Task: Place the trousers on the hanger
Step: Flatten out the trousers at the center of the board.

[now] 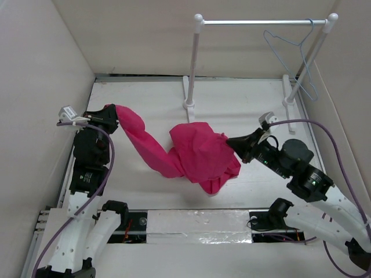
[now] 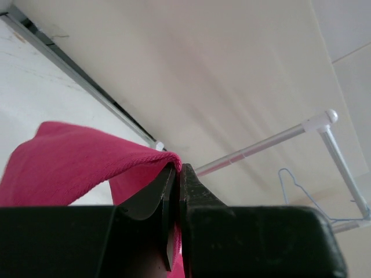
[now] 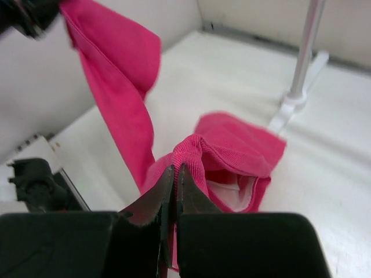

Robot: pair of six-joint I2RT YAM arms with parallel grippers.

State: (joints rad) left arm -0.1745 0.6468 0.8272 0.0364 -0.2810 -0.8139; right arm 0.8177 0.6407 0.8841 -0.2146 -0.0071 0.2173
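The trousers stretch between both arms over the middle of the bench, bunched toward the right. Near the left edge, the left gripper is clamped tight on one end of the cloth. Toward the right edge, the right gripper pinches a fold of the bunched part. The hanger hangs from the rack at the far right corner, well apart from the cloth.

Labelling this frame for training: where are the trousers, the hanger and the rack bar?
trousers [image 1: 200, 152], top view, bunched middle of the cloth.
hanger [image 1: 286, 38], top view, upper wire below the hook.
rack bar [image 1: 255, 22], top view, middle of silver bar.
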